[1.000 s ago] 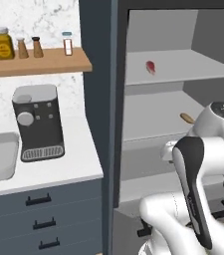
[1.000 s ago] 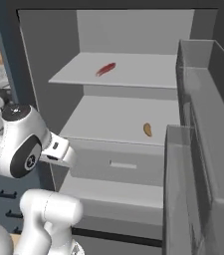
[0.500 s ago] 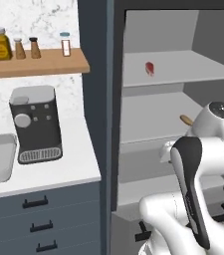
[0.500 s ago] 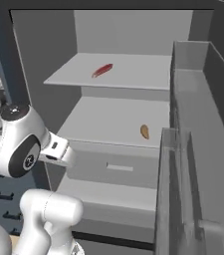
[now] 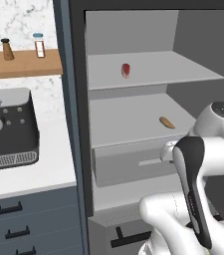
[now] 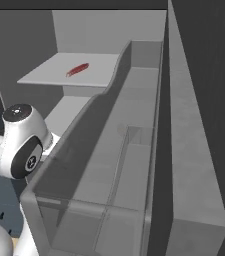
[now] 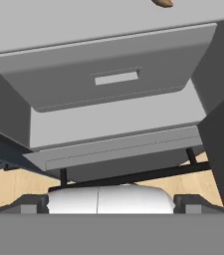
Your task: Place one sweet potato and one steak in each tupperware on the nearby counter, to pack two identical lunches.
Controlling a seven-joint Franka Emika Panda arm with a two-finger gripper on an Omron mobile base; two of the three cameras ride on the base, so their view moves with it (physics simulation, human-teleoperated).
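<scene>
While open, pincer (image 7: pixel 111 203) off sweet potato (image 7: pixel 162 2)

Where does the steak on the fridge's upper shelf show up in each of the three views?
Left base view: the steak lies upper centre, on the upper shelf.
Right base view: the steak lies upper left, on that same shelf, seen as a slim red strip.
Hand view: I cannot find the steak here; the sweet potato peeks in at the top edge.
Shared landmark: the upper shelf, in both base views.

Base cams flank arm, share fridge shelf (image 5: pixel 153 69); hand cam near drawer (image 7: pixel 108 74).
</scene>
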